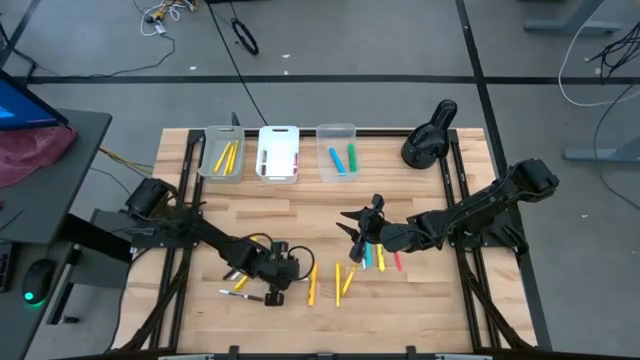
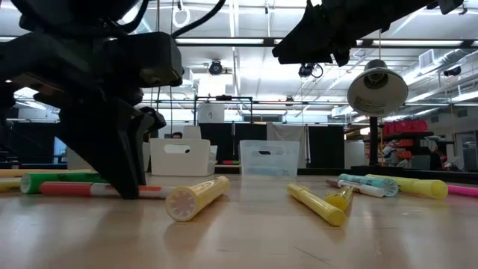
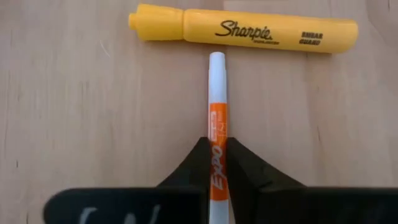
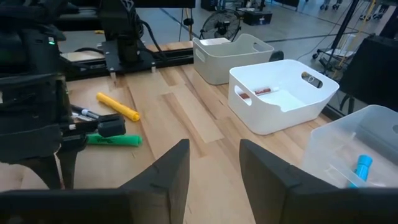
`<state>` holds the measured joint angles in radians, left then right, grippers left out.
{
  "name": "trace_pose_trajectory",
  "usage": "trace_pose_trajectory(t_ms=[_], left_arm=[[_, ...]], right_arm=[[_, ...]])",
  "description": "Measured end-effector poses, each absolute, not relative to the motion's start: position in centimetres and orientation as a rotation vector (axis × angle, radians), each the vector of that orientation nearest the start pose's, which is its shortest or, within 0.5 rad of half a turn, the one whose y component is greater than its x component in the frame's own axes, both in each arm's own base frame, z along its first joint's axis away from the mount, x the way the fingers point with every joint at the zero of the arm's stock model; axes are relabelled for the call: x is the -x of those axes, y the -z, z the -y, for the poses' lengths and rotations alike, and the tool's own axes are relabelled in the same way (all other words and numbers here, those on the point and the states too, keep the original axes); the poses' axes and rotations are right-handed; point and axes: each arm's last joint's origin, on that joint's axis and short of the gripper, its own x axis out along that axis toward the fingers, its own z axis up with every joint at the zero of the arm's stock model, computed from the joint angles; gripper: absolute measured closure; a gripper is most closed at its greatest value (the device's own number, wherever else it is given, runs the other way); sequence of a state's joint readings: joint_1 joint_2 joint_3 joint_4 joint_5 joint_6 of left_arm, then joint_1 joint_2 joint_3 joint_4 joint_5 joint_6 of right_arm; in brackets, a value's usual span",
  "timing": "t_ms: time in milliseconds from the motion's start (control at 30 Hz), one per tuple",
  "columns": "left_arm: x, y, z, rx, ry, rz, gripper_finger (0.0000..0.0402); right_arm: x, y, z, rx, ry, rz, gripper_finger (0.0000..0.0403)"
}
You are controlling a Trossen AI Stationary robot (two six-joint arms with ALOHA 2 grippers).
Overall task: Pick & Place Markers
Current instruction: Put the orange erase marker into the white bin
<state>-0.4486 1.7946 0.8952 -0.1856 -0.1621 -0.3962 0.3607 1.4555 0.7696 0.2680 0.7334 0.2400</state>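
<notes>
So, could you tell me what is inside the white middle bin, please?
The white bin holds a few white markers with red caps; its near wall hides part of its floor in the right wrist view.

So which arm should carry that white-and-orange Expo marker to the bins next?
Left. Its hand is already shut on the Expo marker down on the table. The right hand hangs open and empty above the table.

Left pincer down on orange-banded marker, yellow markers nearby
</notes>
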Motion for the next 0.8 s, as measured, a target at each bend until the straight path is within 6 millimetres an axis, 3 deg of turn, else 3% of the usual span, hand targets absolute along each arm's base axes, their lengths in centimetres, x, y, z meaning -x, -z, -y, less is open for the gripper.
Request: trace_pose_trajectory(t_ms=[200, 467, 633, 800], left_arm=[[-29.4, -13.4, 11.9, 0.034, -0.034, -1.019, 0.0365], [-28.7, -18.5, 8.8, 0.021, -0.208, -0.873, 0.0368], [-27.8, -22.7, 4.6, 0.018, -0.477, -0.694, 0.0365], [-27.4, -25.7, -1.6, 0.068, -0.689, -0.540, 0.0369]], right_arm=[[-28.6, -22.1, -8.7, -0.014, 0.407, -0.312, 0.0259], [-28.6, -22.1, -8.7, -0.014, 0.407, -0.312, 0.0259], [-28.6, -22.1, -8.7, -0.014, 0.407, -0.312, 0.0259], [-28.7, -22.1, -8.6, -0.011, 0.413, -0.312, 0.0259]])
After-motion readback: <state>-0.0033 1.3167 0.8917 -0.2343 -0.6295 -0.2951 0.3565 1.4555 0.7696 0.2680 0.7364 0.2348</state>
